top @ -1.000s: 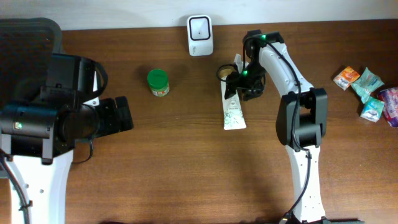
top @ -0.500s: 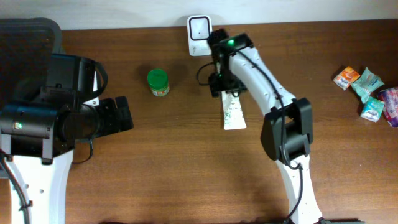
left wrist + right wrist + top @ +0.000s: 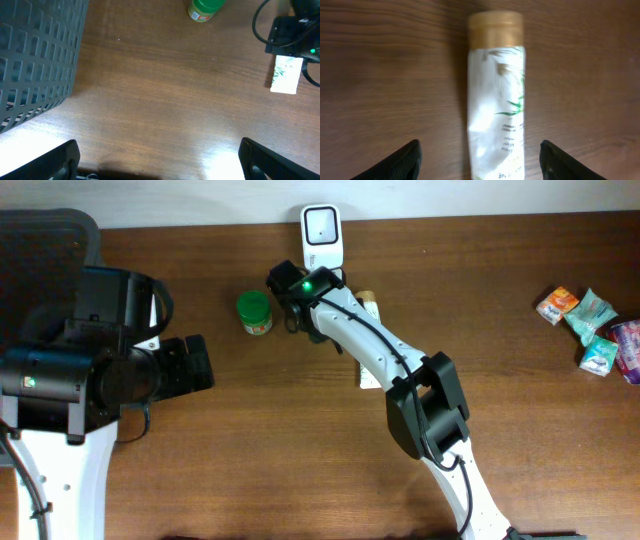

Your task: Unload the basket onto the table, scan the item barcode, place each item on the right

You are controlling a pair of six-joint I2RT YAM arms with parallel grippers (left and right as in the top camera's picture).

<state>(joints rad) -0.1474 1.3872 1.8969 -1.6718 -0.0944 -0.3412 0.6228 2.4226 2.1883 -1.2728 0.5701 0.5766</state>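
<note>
A white tube with a tan cap (image 3: 496, 95) lies flat on the table; its cap (image 3: 367, 298) and bottom end (image 3: 370, 376) show on either side of the right arm crossing over it. The white scanner (image 3: 322, 223) stands at the back edge. My right gripper (image 3: 296, 315) hangs between the tube and a green jar (image 3: 254, 312). In the right wrist view that gripper (image 3: 480, 160) is open, its fingertips (image 3: 409, 160) wide on either side of the tube and not touching it. My left gripper (image 3: 160, 162) is open over bare wood at the left.
A dark mesh basket (image 3: 35, 60) stands at the far left. Several snack packets (image 3: 590, 330) lie at the right edge. The left wrist view also shows the green jar (image 3: 205, 9) and the tube (image 3: 286, 75).
The right arm has swung left, from over the tube's cap to a spot beside the green jar. The tube has stayed on the table. The left arm has not moved.
</note>
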